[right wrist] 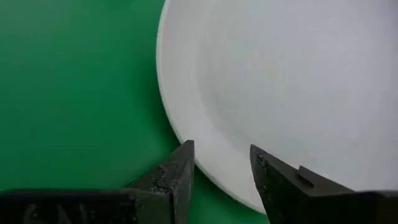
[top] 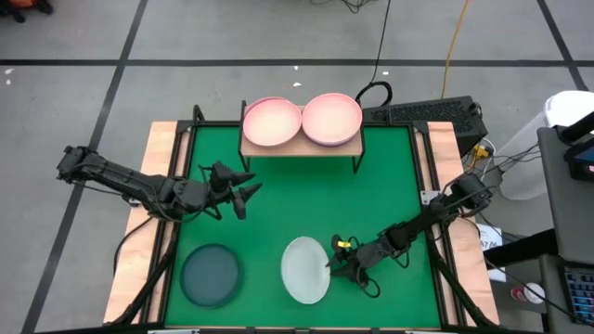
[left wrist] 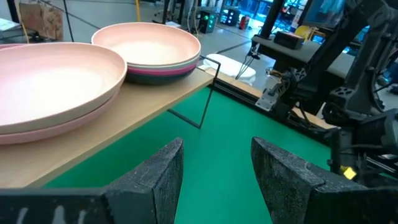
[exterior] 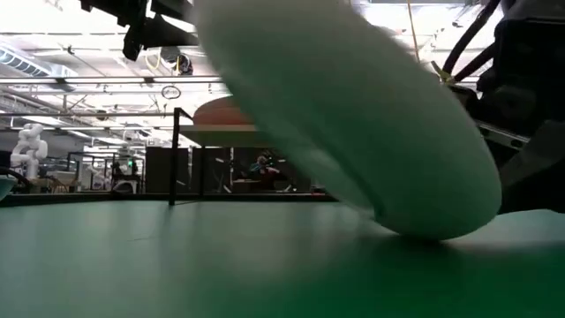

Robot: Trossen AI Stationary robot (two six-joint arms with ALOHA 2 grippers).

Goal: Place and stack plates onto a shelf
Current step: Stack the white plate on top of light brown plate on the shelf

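A pale whitish plate (top: 304, 270) (exterior: 353, 115) stands tilted on the green mat near the table's near edge. Its right rim is down and its left rim is raised. My right gripper (top: 332, 263) (right wrist: 222, 168) is at that right rim. A dark teal plate (top: 211, 275) lies flat to its left. The shelf (top: 299, 148) (left wrist: 155, 106) at the far side carries two stacks, each with a light pink plate on top (top: 272, 122) (top: 331, 118). My left gripper (top: 249, 193) (left wrist: 217, 168) hovers open over the mat in front of the shelf, touching nothing. My right gripper is open around the whitish plate's right rim (right wrist: 214, 171), coming from the table's right side. One finger (right wrist: 273, 177) lies over the plate's inner face, the other (right wrist: 177, 171) outside the rim. The plate is tilted, its lower edge (exterior: 433, 231) resting on the mat.
The green mat (top: 278, 213) has free room between the shelf and the two near plates. The right stack (left wrist: 168, 70) shows darker plates under the pink one. A keyboard (top: 422, 113) and cables lie beyond the far right corner. Bare wooden strips border the mat.
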